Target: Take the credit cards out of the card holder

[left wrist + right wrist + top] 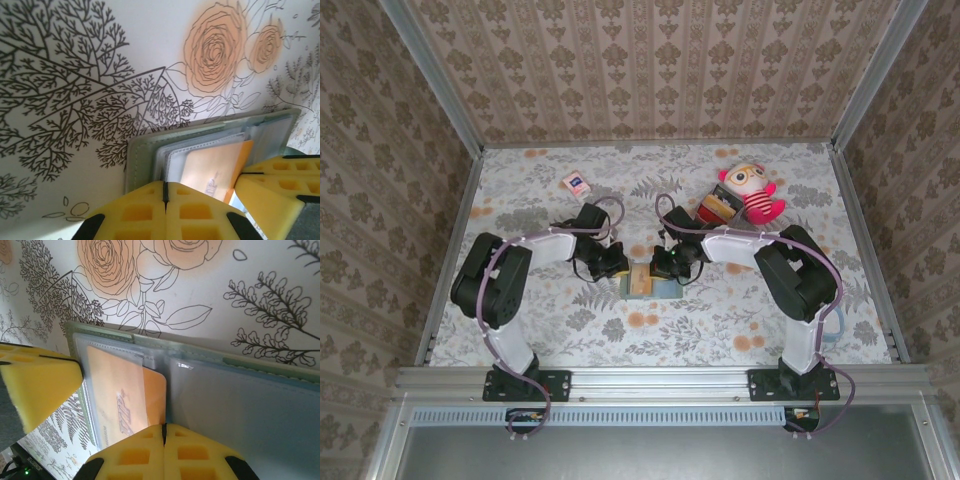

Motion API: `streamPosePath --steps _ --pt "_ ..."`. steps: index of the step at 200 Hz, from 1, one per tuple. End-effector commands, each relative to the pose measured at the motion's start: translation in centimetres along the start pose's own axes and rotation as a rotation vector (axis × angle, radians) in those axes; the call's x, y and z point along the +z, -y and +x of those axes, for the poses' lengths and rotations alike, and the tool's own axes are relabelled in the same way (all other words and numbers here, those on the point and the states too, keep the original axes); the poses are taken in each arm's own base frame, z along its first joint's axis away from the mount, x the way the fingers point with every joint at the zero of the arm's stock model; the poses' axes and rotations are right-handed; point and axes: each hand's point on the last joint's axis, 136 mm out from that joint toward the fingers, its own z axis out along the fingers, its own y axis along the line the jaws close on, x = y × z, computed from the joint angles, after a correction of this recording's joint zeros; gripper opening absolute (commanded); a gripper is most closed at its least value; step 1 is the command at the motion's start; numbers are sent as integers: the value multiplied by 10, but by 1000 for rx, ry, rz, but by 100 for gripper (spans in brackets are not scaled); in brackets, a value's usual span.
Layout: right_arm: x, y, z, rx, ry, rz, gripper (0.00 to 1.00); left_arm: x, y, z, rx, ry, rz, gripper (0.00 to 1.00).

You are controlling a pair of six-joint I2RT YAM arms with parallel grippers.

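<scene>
We have left gripper [165,199] and right gripper [163,437] clenched over the card holder [240,405]; next, pinch the orange credit card [156,390] just ahead.

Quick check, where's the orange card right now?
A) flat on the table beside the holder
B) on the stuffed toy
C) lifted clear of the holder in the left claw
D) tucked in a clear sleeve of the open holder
D: the orange card sits inside a clear plastic sleeve of the card holder, which lies open on the table.
</scene>
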Motion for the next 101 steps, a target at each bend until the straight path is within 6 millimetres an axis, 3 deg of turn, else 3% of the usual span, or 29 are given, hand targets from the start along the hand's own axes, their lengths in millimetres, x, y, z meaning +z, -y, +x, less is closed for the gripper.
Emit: streamPosePath --steps 1,37,79,101 --pt "-4 7 -1 -3 2 48 0 1 1 0 32 -11 -21 5" --pt "-7 7 -2 -29 6 71 0 -4 1 -1 52 -5 -48 5" --pt "-4 8 -1 -21 0 71 0 -19 30 -4 122 50 28 6" --pt "-3 8 -1 -19 -3 70 0 -18 31 -4 125 52 30 6"
